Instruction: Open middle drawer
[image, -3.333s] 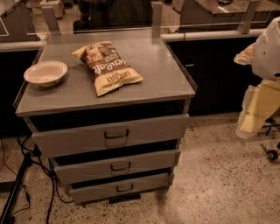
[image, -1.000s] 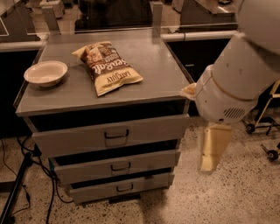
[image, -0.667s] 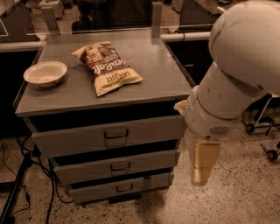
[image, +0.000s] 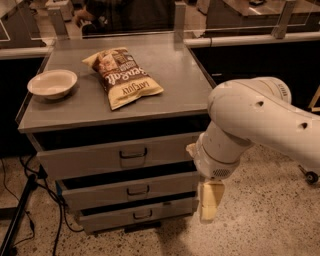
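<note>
The grey metal cabinet has three drawers. The middle drawer (image: 130, 191) is the second one, with a low flat front and a small dark centre handle (image: 137, 190); it looks shut, with a dark gap above it. The top drawer (image: 120, 156) has a taller front. The third drawer (image: 137, 215) sits lowest. My white arm (image: 250, 130) reaches in from the right, and my gripper (image: 210, 202) hangs down at the cabinet's right front corner, level with the lower drawers, right of the handles and touching none.
On the cabinet top (image: 185, 75) lie a chip bag (image: 123, 76) and a white bowl (image: 52, 83). Black cables and a stand leg (image: 17, 220) are on the floor at left. A speckled floor (image: 270, 220) lies to the right. A railing and counters stand behind.
My arm has swung in from the right and moved left and down, bringing the gripper close to the cabinet's right front corner. The drawers have not moved.
</note>
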